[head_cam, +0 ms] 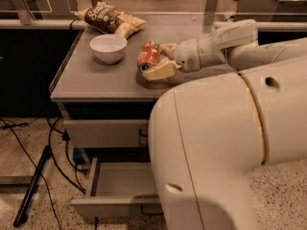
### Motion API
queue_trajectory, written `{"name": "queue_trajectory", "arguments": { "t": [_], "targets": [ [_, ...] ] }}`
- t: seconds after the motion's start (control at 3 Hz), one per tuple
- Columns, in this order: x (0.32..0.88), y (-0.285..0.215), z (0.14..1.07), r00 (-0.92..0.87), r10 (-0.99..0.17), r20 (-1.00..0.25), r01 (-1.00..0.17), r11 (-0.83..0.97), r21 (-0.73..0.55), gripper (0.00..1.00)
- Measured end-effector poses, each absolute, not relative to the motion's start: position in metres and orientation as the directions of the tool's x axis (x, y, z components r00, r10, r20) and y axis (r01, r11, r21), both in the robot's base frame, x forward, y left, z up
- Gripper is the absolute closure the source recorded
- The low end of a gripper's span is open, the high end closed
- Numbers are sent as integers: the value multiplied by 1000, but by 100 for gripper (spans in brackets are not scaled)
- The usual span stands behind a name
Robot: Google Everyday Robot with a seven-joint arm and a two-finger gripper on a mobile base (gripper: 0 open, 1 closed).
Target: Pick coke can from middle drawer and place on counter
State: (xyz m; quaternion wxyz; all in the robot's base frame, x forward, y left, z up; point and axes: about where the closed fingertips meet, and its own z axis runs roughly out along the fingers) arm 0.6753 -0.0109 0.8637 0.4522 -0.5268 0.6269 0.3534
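Note:
The coke can [148, 55], red with a silver end, lies tilted on its side just above the grey counter [96, 78], right of centre. My gripper [157, 61] reaches in from the right, with one pale finger under the can and the other behind it, opening around the can. Whether the can touches the counter cannot be told. Below, the middle drawer [120, 182] stands pulled out, and the part of its inside that shows is bare. My arm's large white body hides the drawer's right part.
A white bowl [109, 47] sits left of the can and a brown-and-yellow chip bag [109, 19] lies at the counter's back. The closed upper drawer front [103, 132] is under the slab. Cables and a black pole [31, 186] cross the speckled floor at left.

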Motion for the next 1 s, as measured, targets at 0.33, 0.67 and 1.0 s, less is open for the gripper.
{"name": "queue_trajectory", "arguments": {
  "t": [0.33, 0.67, 1.0],
  "targets": [
    [675, -11, 864, -36, -341, -939, -980, 195, -33, 4],
    [675, -11, 864, -36, -341, -939, -980, 195, -34, 0],
    [675, -11, 864, -36, -341, -939, -980, 195, -34, 0]
  ]
}}
